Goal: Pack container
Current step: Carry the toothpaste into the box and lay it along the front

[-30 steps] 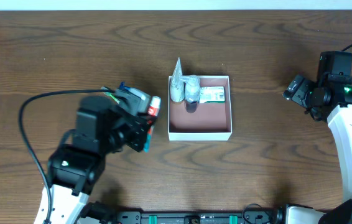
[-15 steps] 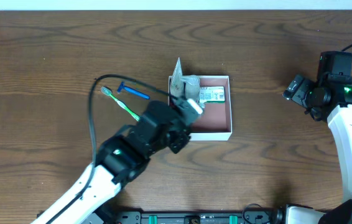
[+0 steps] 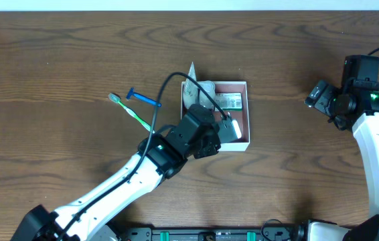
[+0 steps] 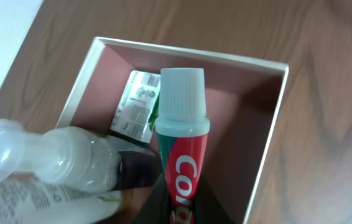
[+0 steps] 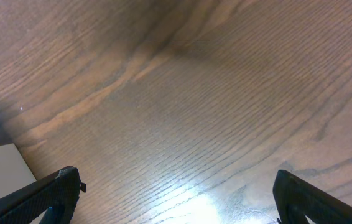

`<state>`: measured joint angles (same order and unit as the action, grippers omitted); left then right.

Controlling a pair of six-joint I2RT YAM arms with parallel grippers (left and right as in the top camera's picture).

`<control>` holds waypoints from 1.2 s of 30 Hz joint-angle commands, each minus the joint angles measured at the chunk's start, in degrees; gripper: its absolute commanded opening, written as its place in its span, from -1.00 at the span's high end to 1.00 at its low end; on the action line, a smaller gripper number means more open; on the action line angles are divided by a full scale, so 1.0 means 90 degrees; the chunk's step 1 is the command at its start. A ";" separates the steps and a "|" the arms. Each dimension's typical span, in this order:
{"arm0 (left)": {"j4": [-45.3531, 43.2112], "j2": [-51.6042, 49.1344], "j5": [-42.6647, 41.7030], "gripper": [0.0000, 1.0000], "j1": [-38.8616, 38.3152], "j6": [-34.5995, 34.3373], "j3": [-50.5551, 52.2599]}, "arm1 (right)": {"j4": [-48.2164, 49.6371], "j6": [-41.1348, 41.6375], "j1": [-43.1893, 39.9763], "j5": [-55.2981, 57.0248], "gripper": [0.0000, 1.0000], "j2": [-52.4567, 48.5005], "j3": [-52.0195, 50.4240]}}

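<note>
Toothpaste (image 4: 184,155) clamped in left pincer (image 4: 181,208), now moved over container (image 4: 268,146), right pincer (image 5: 176,193) apart, unmoved.

White arms (image 3: 109,194) — black joints (image 3: 191,134)

Red plastic toothpaste tube (image 4: 183,155) in the left gripper (image 4: 182,205): white lettering, green band below a white cap. Square shallow container (image 4: 269,137) ahead of that gripper: off-white walls, reddish-brown floor. Inside it: small green-and-white printed carton (image 4: 137,106); clear plastic bottle (image 4: 70,158) with a dark cap. Worktop (image 4: 331,93): dark brown, wavy wood grain. Off to the left of the left gripper: green-handled toothbrush (image 3: 130,114), blue razor (image 3: 142,98). Right gripper (image 5: 176,199): black fingers.
</note>
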<state>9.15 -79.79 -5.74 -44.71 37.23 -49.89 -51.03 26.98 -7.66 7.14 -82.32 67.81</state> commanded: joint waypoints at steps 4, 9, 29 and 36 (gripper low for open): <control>-0.0032 -0.0294 0.0049 0.88 -0.0044 0.1989 -0.0126 | 0.0005 0.0044 -0.0046 0.0041 -0.99 0.0109 0.0080; -0.0029 -0.0469 0.0046 0.88 -0.0119 0.2098 -0.0126 | 0.0005 0.0044 -0.0046 0.0039 -0.98 0.0109 0.0080; -0.1343 0.0163 0.0049 -0.96 -0.0291 0.0206 -0.0126 | 0.0005 0.0044 -0.0046 0.0039 -0.99 0.0109 0.0080; -0.1214 0.1600 0.0051 -0.96 -0.0291 -0.1613 -0.0126 | 0.0005 0.0041 -0.0046 0.0041 -0.99 0.0109 0.0080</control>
<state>-2.37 -69.91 -4.54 -47.27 32.40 -50.28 -51.05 27.00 -7.66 7.14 -82.32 67.81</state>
